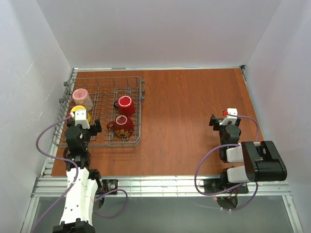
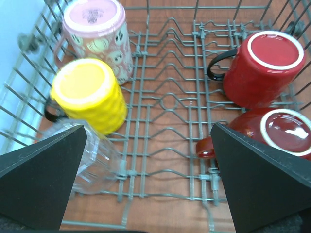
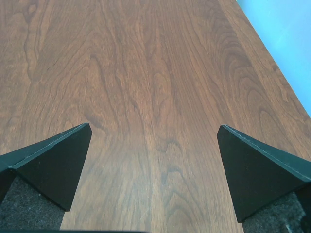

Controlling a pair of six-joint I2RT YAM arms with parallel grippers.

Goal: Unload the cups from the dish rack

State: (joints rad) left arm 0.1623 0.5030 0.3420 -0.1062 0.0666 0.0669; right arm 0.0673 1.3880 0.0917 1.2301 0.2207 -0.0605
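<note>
The grey wire dish rack [image 1: 140,108] [image 2: 165,102] stands at the table's left. In it, bases up, sit a pink mug [image 1: 79,98] [image 2: 95,36], a yellow mug [image 1: 77,111] [image 2: 87,94], a plain red mug [image 1: 125,105] [image 2: 262,68] and a dark red mug [image 1: 123,124] [image 2: 279,133]. A clear glass tumbler [image 2: 95,155] lies tilted just beside my left finger. My left gripper [image 1: 85,128] [image 2: 149,127] hovers open over the rack's near part, nothing between its fingers. My right gripper [image 1: 225,118] [image 3: 154,125] stands open above bare table at the right.
White walls enclose the brown wooden table [image 1: 189,121] [image 3: 155,63] on three sides. The rack's left side lies close to the left wall. A purple cable [image 1: 46,141] loops beside the left arm.
</note>
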